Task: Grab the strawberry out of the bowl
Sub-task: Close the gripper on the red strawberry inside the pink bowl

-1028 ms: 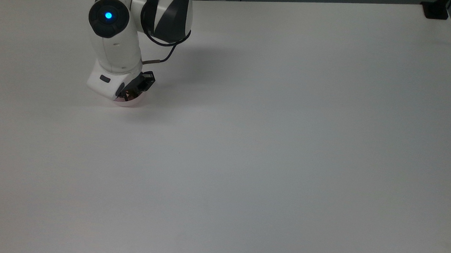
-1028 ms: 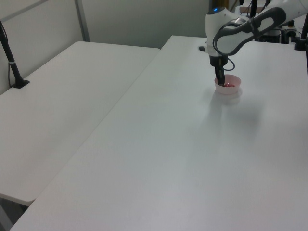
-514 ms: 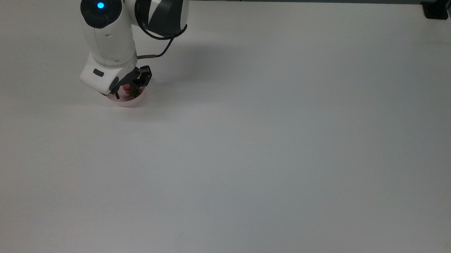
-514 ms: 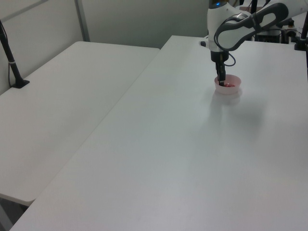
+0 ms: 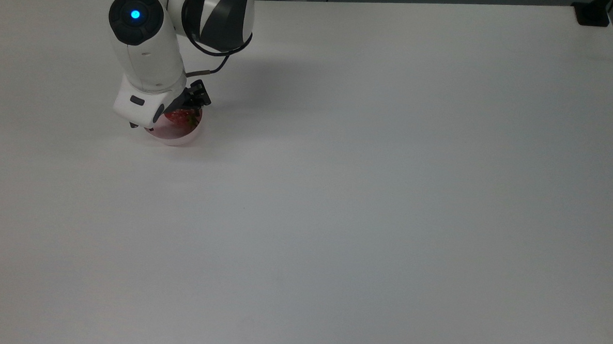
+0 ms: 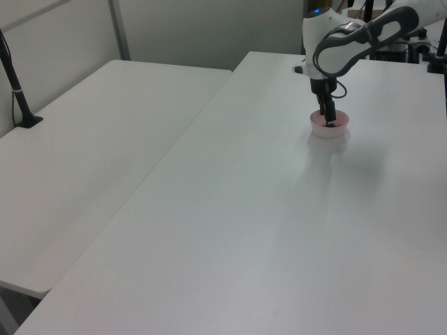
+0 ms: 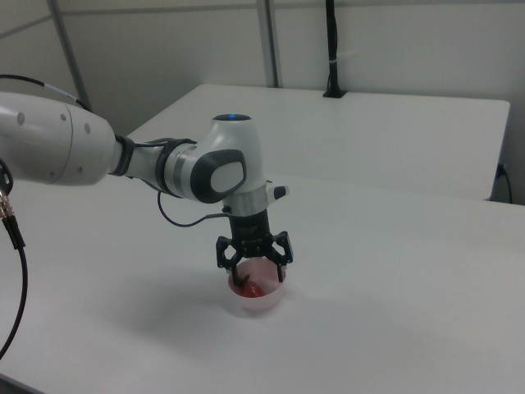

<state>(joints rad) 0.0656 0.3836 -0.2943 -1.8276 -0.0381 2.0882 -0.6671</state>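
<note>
Pink bowl (image 7: 261, 300) holds the strawberry (image 7: 253, 289), tool (image 7: 254, 264) above.

The strawberry (image 7: 253, 288) lies in the bowl (image 7: 267, 304), under the end effector (image 7: 255, 272), on the table (image 5: 367, 195).

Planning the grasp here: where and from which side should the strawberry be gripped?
Grip the strawberry across its red body, coming straight down from above: the bowl walls block any sideways approach, so its open top is the way in.
</note>
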